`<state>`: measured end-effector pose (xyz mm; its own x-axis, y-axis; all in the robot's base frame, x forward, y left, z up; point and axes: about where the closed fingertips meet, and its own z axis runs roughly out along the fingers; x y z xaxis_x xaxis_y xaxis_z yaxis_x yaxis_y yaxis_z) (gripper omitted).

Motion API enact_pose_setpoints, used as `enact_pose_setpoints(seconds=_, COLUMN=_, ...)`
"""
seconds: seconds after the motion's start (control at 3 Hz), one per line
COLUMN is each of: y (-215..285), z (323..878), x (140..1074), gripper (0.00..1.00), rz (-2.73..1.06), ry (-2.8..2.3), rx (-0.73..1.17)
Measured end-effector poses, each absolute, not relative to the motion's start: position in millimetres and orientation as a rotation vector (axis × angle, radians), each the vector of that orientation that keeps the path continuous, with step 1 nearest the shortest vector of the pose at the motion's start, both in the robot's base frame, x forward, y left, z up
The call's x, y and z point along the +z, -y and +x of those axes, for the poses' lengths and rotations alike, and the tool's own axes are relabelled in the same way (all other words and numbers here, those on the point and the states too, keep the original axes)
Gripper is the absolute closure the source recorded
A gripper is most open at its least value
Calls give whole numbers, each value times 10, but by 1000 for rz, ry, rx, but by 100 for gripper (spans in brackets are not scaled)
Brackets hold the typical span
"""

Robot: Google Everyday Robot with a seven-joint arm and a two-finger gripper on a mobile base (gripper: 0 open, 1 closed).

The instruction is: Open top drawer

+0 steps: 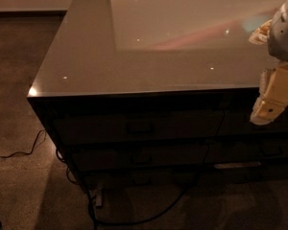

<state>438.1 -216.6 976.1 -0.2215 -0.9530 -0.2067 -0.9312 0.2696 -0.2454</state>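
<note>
Judging step: reach handle | top drawer shut, just under near edge of tabletop, handle centred | pincer hangs well right of handle, fully open | should shift left, level with handle, pull straight nearward

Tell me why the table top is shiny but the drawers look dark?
Camera view: dim warm light; the countertop mirrors a bright patch and sparkly dots, the top drawer sits in shadow under its edge, the gripper at the right edge catches light.
</note>
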Motion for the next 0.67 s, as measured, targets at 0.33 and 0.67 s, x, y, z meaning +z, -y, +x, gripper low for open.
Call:
enact_pose_setpoints(seconds=0.33, y=2134, z=4390, x=9749, gripper=0, rz=-1719, ry=-2206, rx=-100)
enact_pose_setpoints(seconds=0.67, y=2146, z=4359, x=9607, gripper=0, rz=-1651, ry=-2225, rx=-144)
